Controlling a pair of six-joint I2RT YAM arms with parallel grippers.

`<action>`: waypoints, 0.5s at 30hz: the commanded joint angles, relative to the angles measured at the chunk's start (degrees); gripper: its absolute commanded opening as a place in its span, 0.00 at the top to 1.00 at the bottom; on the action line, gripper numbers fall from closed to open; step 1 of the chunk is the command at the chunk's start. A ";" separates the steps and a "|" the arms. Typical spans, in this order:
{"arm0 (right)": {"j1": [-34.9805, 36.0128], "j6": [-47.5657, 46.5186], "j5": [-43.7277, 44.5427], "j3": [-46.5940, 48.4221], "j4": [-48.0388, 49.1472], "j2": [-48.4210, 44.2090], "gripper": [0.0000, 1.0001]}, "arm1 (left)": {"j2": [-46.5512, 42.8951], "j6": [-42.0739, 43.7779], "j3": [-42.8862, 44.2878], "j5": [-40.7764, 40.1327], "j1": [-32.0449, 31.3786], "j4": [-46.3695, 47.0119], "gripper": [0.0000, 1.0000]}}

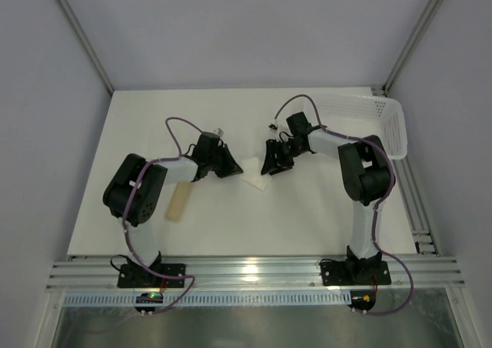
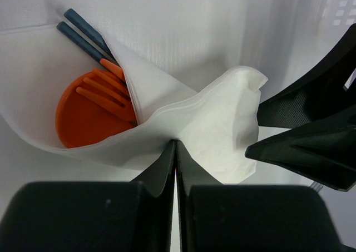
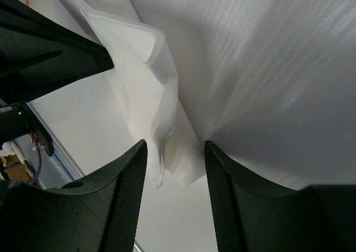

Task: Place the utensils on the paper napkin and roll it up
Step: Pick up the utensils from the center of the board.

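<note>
**A:** White paper napkin (image 2: pixel 211 124) is lying near the table's middle, about midway between the left and right edges. It is folding over an orange spoon (image 2: pixel 78 121), an orange fork (image 2: pixel 100 99) and dark sticks (image 2: pixel 82 43), which are showing at its open side.

**B:** How is the left gripper (image 2: pixel 176 149) standing?

**A:** Its jaws are pressing together on a fold of the napkin (no gap is showing between them).

**B:** And the right gripper (image 3: pixel 175 146)?

**A:** Its jaws are standing apart with the napkin's other end lying between them, and they are clamping nothing. A white basket (image 1: pixel 377 117) is sitting at the far right corner. A beige piece (image 1: pixel 178 202) is lying toward the near left.
</note>
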 commanded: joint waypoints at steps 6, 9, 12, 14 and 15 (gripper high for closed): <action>1.90 -1.26 -1.05 2.11 0.03 2.49 0.56 | 1.78 2.89 -2.49 -2.32 0.17 -12.56 1.00; 1.81 -1.17 -1.75 1.93 0.38 2.58 0.57 | 1.78 3.07 -2.49 -2.32 0.17 -12.65 1.00; 1.81 -1.87 -2.37 2.36 0.03 2.93 0.59 | 1.69 3.51 -2.58 -1.97 0.17 -12.47 1.00; 1.81 -2.57 -3.77 2.63 -0.06 3.46 0.62 | 1.69 4.47 -2.50 -1.62 0.17 -12.21 1.00; 1.81 -2.58 -4.47 2.54 0.20 3.64 0.62 | 1.69 4.91 -2.49 -1.44 0.17 -12.12 1.00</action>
